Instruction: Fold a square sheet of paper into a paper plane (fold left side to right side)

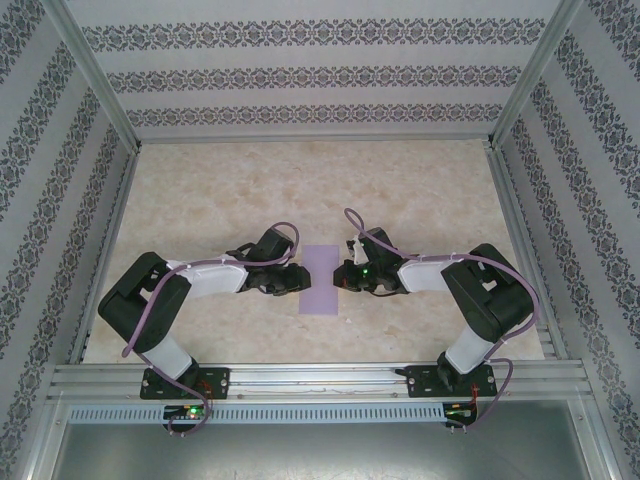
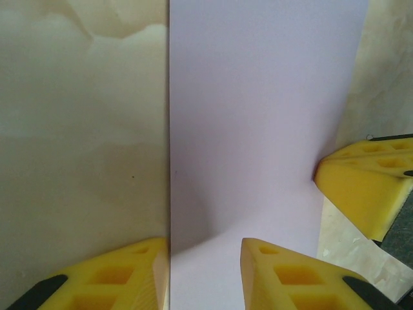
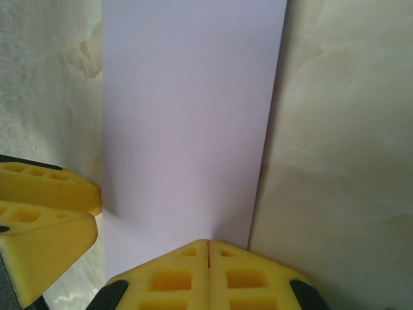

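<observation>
Lavender-purple sheet of paper [image 1: 321, 280] lies flat near the middle of the pale marbled table [image 1: 420, 190], showing as a tall narrow rectangle with its long edges running from 12 to 6 o'clock. The left gripper [image 1: 293, 278] sits at the sheet's 9 o'clock edge and the right gripper [image 1: 345, 275] at its 3 o'clock edge, the two facing each other across the paper. In the left wrist view the left gripper [image 2: 203, 247] has its yellow jaws spread: one fingertip is over bare table just beside the paper's edge and the other is over the paper, with nothing pinched between them. At 3 o'clock in that view, the right gripper's yellow fingers [image 2: 368, 187] touch the sheet's far edge. In the right wrist view the right gripper [image 3: 208, 244] has its jaws pressed together, tip resting on the paper's near edge.
</observation>
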Motion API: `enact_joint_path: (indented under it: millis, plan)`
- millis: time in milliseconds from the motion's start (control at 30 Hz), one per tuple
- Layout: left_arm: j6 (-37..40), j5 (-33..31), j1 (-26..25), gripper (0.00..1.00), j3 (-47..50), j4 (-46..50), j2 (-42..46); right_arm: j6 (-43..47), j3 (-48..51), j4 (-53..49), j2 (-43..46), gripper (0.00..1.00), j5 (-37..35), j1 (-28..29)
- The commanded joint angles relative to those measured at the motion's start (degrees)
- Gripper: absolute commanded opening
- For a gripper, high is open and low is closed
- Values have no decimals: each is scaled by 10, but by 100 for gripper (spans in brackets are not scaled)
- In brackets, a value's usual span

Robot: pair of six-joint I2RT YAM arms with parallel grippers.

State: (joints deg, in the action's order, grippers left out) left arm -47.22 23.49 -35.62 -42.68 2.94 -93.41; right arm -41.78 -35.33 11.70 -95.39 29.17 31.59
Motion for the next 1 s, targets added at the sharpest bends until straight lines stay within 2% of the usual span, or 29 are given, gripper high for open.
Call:
enact_joint_path:
  millis: [0, 133, 533, 967]
  plan:
    - [-27, 43, -11, 36, 17, -63, -14, 10, 24, -53, -9, 0, -33, -7]
    - [-35, 48, -11, 39, 19, -77, -12, 10, 25, -53, -9, 0, -32, -7]
    - [-70, 70, -10, 40, 38, -147, -20, 11, 25, -54, -10, 0, -31, -7]
    - [-70, 65, -11, 42, 39, -138, 4, 13, 24, -54, -15, 0, -33, -7]
